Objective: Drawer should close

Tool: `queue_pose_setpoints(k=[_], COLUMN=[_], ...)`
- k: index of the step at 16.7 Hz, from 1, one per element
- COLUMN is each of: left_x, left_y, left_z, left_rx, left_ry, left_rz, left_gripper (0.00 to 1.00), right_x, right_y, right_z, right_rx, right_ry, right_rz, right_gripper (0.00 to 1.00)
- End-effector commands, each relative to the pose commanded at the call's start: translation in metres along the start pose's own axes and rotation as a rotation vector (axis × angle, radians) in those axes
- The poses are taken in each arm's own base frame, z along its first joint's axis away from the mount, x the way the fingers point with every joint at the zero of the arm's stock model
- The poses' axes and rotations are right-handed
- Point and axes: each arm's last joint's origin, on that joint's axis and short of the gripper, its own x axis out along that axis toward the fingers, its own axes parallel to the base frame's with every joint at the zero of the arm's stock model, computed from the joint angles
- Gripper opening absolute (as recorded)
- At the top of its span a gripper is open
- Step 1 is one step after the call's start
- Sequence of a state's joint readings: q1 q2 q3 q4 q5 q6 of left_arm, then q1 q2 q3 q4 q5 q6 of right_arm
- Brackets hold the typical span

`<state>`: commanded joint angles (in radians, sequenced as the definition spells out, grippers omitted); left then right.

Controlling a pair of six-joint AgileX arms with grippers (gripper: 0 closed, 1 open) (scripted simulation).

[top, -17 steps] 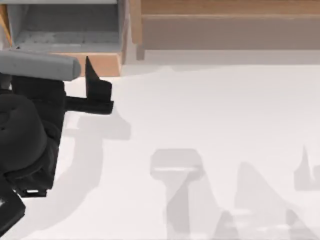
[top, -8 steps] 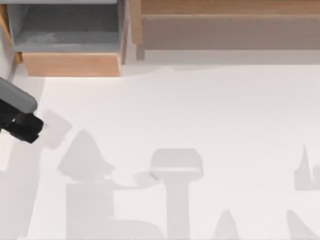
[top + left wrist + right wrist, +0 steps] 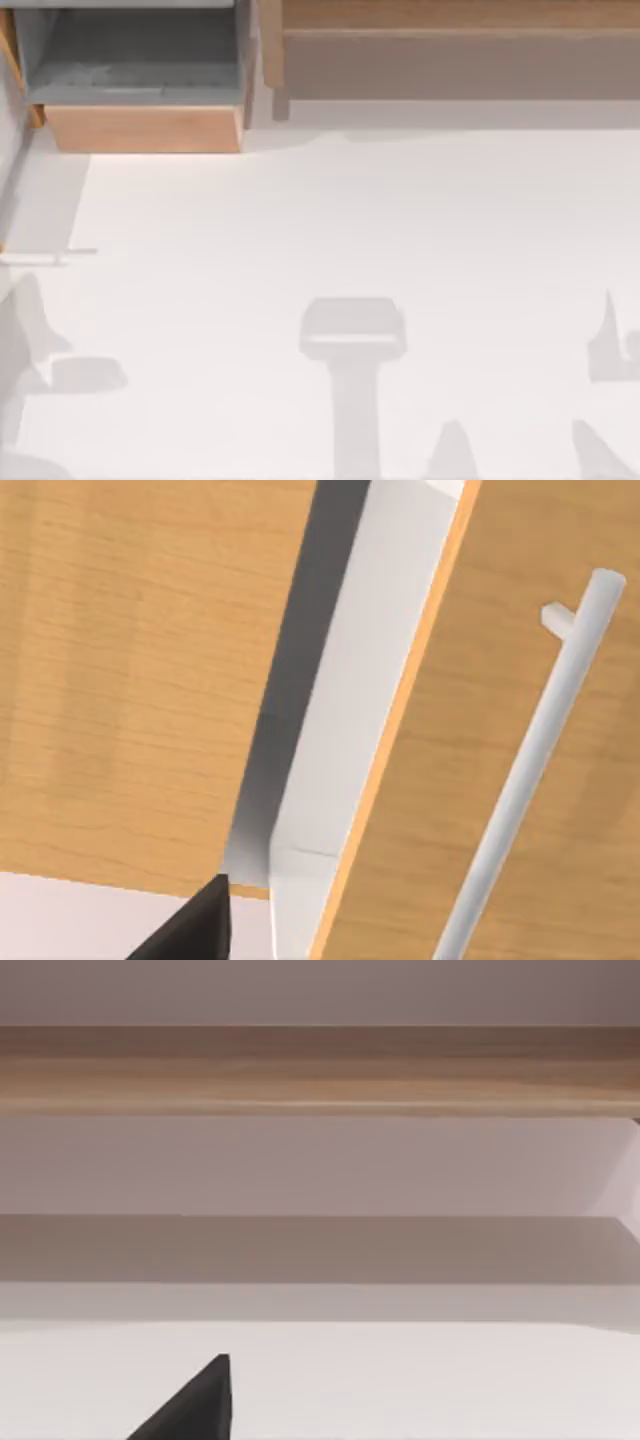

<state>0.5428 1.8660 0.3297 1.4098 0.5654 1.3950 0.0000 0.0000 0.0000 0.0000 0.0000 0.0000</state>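
Currently the drawer stands open at the table's left edge, mostly out of view; at the far-left corner sits a box whose light tan front panel faces the near edge, the grey inner floor is exposed behind it, and a thin wooden side runs along its right. Just right of the box, the long cabinet body runs along the far edge to the far-right corner, brown-grey panel forward. Arm shadows fall across the near half of the table. Left wrist view: close on wood-grain panels, a white gap between them, a pale bar handle mounted on one panel; probably the drawer front, can't confirm. One dark fingertip of the left gripper is visible, so whether its fingers are apart or together I can't tell. Right wrist view: looks at the cabinet's wooden top strip across bare table, with one dark fingertip of the right gripper; its finger state I can't tell either.
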Motion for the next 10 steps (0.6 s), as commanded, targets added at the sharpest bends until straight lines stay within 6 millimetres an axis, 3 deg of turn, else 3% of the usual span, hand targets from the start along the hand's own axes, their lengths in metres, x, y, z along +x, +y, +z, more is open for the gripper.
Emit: queue_pose_setpoints(k=[5, 10], left_x=[-0.004, -0.005], left_y=[0.010, 0.011], left_z=[-0.047, -0.051], left_rx=[0.238, 0.256], left_ry=[-0.024, -0.026], left_rz=[0.090, 0.098], left_gripper=[1.00, 1.00], right_x=[0.000, 0.000], right_y=[0.000, 0.000], right_z=[0.000, 0.000], right_rx=[0.000, 0.000], right_ry=[0.000, 0.000], right_rz=[0.000, 0.000], right_gripper=[1.00, 1.00])
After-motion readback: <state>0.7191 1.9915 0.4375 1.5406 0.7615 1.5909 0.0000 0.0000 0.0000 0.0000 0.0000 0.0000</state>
